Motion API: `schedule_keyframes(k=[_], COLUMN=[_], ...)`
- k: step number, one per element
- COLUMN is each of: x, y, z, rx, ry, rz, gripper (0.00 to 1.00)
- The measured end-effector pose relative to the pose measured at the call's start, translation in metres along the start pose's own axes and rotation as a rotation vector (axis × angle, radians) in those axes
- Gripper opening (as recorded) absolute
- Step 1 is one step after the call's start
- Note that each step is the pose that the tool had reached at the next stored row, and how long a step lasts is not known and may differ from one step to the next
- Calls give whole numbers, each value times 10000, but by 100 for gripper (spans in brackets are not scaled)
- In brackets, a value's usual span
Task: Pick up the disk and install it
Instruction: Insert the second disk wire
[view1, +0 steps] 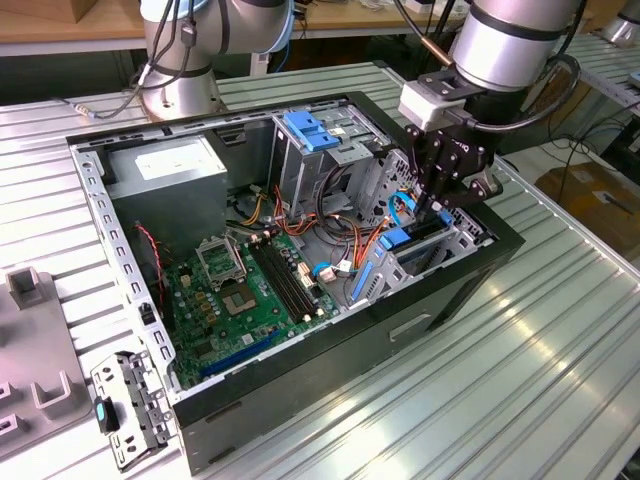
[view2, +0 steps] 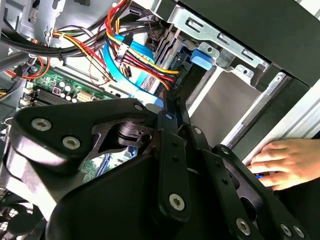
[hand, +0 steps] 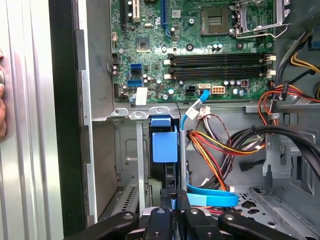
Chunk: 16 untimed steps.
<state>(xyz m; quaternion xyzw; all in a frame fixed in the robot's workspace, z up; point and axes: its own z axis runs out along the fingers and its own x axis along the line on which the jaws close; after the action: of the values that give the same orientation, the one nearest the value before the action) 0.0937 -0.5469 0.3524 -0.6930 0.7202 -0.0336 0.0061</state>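
Disk (hand: 164, 145): sitting upright in the drive bay at the computer case's (view1: 470, 290) front corner, blue rail showing. Gripper (view1: 432, 205): reaching straight down over that bay, fingers pinching closed on the disk's upper edge.

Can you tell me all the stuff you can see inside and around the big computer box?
Computer case: one, black, open on the ribbed metal table.
Motherboard: one, green, on the case floor.
Power supply: one, grey, back corner.
Disk: one, blue-railed, standing in the drive bay.
Cables: many, red, yellow, orange, blue, beside the bay.
Bracket: one, grey, on the table.
Person's hand: one, resting on the table edge.
Gripper: one, black, at the disk.
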Motion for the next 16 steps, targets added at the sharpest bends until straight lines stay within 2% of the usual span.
schedule_keyframes(k=[3,5,7,11,13,15,16], x=[34,79,117,187,212,228,238], y=[-1,-3,-4,-6,-7,-7,-7], z=[1,5,10,16,21,25,36], rx=[-15,-29,-33,-37,-40,-44,-47], ry=[-381,-736,-839,-934,-1015,-1109,-1200], rz=[21,42,51,67,80,93,102], gripper=[16,16,16,16,16,16,16])
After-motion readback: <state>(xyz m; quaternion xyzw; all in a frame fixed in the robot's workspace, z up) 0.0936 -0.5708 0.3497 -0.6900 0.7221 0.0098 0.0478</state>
